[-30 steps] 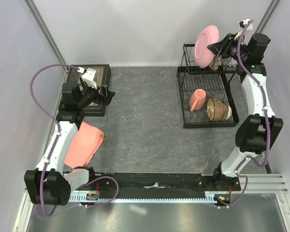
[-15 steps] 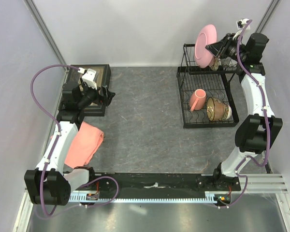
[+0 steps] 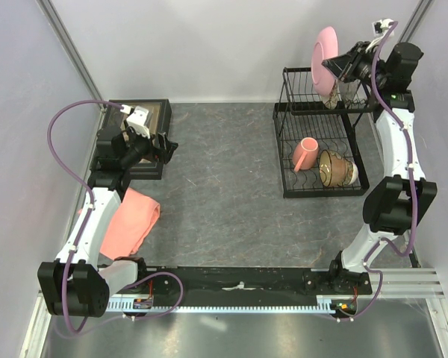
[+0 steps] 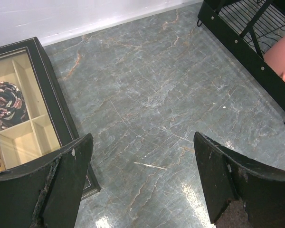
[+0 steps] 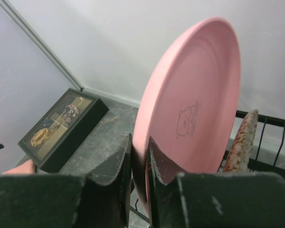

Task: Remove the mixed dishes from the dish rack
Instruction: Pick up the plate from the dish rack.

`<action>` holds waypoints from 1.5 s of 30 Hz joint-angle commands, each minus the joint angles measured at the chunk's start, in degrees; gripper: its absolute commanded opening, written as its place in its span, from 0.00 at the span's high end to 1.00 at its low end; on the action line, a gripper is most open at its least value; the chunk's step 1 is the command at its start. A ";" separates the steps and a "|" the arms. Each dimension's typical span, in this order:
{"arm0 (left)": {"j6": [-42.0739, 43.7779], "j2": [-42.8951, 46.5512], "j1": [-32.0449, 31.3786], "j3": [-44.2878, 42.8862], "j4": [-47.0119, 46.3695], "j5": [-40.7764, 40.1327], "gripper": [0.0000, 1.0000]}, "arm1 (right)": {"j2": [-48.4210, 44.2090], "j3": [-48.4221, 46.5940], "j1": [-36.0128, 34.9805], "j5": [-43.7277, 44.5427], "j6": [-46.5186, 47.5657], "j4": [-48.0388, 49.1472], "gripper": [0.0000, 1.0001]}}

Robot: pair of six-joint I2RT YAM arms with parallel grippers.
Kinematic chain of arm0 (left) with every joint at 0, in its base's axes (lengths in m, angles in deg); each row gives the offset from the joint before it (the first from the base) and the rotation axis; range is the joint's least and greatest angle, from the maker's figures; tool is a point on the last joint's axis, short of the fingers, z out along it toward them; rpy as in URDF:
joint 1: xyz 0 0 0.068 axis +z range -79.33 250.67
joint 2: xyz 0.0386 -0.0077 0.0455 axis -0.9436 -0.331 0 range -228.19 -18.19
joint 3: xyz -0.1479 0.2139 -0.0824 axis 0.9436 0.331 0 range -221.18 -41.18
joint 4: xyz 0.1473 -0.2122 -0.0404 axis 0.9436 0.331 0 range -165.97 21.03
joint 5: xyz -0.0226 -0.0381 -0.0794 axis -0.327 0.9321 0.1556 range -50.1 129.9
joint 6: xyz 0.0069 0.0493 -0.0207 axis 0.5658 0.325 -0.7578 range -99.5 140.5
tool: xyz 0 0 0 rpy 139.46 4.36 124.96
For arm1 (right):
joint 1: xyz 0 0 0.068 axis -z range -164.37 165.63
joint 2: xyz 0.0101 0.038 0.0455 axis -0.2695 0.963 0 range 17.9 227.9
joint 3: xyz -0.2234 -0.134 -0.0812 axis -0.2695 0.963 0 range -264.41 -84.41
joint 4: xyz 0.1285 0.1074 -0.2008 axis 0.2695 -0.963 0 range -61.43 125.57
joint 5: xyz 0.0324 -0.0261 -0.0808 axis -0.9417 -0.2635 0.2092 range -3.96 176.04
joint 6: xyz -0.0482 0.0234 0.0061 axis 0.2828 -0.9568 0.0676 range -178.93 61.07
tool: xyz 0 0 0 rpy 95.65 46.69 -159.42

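We log the left gripper (image 4: 142,178) wide and empty at 10 o'clock. Mug (image 3: 306,153) and bowl (image 3: 334,168) sit low in the rack (image 3: 284,160) at 2 o'clock. Beyond, at 1 o'clock, the right gripper (image 5: 140,159) pinches the pink plate (image 5: 192,104) by its rim. We judge this the plate-removal step; next, lift it clear of the rack.

The pink plate (image 5: 190,104) hides its lower rim behind the jaws; the mug (image 4: 284,57) is edge-cropped.

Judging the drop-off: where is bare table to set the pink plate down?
The grey table between the dish rack and the tray is bare. Crowded: the left side with tray and cloth, the rack's lower tier with mug and bowl.
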 commanded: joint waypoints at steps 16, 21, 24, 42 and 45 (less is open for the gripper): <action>0.96 2.33 0.22 -2.22 -1.59 1.73 0.06 | -4.94 -5.25 -0.48 -8.51 -7.66 5.56 1.00; -0.71 -0.91 0.04 -10.82 7.36 2.26 0.04 | -11.79 -2.78 -4.78 -6.51 0.74 -2.12 1.00; -2.21 -2.32 -0.13 -17.32 12.29 2.87 0.01 | -15.66 -2.61 -9.79 -1.67 14.10 -13.63 1.00; 4.46 -12.17 -8.83 -40.96 34.87 3.23 0.11 | -25.59 19.00 -49.07 49.62 47.79 -26.88 1.00; 6.13 -14.98 -11.29 -45.10 39.08 1.47 0.11 | -26.12 23.05 -55.05 57.37 50.69 -25.21 1.00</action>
